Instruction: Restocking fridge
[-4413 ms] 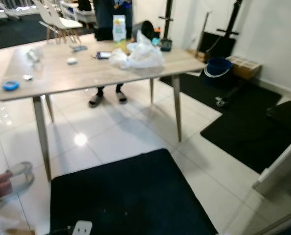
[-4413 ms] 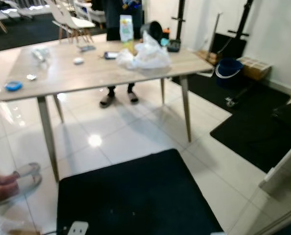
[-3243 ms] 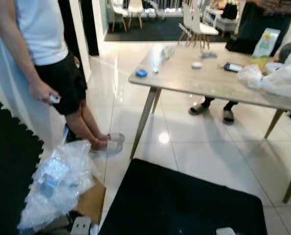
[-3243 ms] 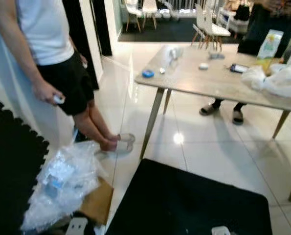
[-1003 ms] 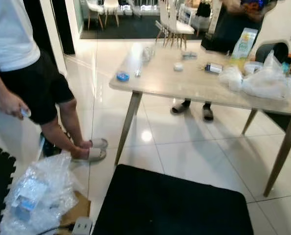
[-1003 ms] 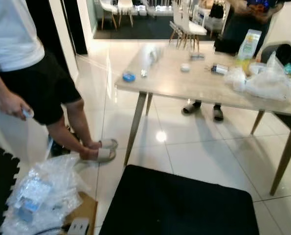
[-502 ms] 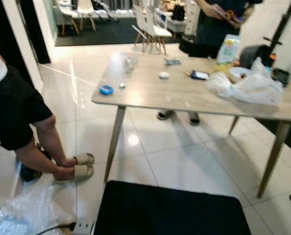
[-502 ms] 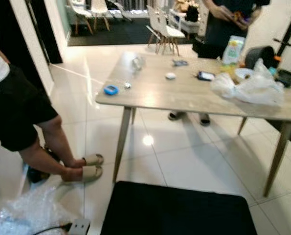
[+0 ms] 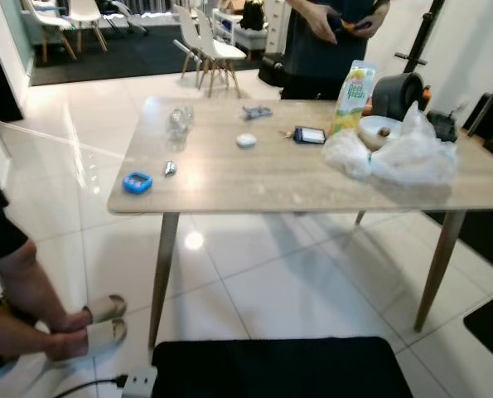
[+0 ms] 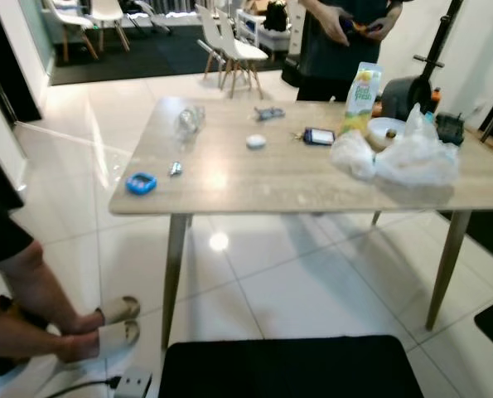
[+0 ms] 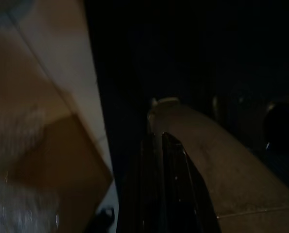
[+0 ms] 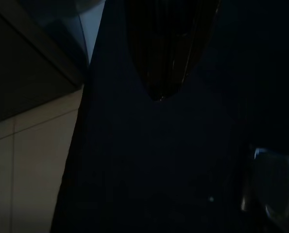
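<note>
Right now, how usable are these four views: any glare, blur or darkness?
Eye views: bright, fairly sharp; ceiling light glares off the floor under the table. Left wrist view: very dark and blurred, left gripper barely made out. Right wrist view: nearly black, right gripper just a dim shape.

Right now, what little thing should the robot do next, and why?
Probably walk a bit closer to the wooden table. The juice carton and the white plastic bags sit at its far right end, well out of reach, and the black mat lies between. Both arms are moving: the left gripper and right gripper point at the floor.
</note>
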Robot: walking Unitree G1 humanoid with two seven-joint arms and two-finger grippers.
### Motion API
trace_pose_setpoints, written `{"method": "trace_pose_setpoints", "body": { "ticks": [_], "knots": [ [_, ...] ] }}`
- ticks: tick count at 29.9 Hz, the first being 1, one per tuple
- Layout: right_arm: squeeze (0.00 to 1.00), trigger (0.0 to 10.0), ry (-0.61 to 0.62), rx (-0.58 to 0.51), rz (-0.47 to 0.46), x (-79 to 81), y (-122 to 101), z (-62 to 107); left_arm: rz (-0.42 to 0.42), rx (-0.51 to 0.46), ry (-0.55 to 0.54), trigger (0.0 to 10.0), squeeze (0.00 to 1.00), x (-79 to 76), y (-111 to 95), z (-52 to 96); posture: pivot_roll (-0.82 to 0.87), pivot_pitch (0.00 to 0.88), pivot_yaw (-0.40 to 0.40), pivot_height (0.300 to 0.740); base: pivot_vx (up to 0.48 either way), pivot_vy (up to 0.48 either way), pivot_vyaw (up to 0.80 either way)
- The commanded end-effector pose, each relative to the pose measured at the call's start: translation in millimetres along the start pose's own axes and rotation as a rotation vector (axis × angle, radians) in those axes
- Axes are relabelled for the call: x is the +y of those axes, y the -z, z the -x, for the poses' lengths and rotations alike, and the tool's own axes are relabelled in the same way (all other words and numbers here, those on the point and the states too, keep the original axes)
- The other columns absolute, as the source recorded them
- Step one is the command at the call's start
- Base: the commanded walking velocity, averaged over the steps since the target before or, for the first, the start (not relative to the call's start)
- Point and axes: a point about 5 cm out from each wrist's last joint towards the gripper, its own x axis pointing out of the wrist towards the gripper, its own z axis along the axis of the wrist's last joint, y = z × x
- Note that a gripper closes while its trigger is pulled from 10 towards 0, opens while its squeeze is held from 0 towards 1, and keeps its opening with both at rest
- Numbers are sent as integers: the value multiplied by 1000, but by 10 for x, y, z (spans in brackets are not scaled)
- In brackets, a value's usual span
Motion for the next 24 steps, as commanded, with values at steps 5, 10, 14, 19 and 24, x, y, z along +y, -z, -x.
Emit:
{"method": "trace_pose_setpoints", "body": {
  "ticks": [5, 10, 14, 19, 24],
  "knots": [
    [0, 10000, -11, -11, 4, 32, -38, -5, -1, 82, 7, 10000, 0, -23, 202, 26, 42, 0, -44, 740, 310, 0, 0],
    [0, 10000, -17, -13, 4, 50, -55, -8, -1, 84, 6, 10000, 0, -23, 209, 27, 46, 0, -46, 740, 309, 0, 0],
    [0, 10000, -20, -11, 5, 62, -55, -9, 5, 84, 5, 10000, 0, -26, 213, 27, 48, 0, -48, 740, 308, 0, 0],
    [0, 10000, -22, -15, 7, 57, -80, -10, 8, 82, 6, 10000, 0, -40, 213, 24, 49, 0, -54, 740, 307, 0, 0],
    [0, 10000, -21, -22, 7, 46, -114, -11, 8, 81, 7, 10000, 0, -48, 210, 21, 49, 0, -54, 740, 305, 0, 0]
  ]
}}
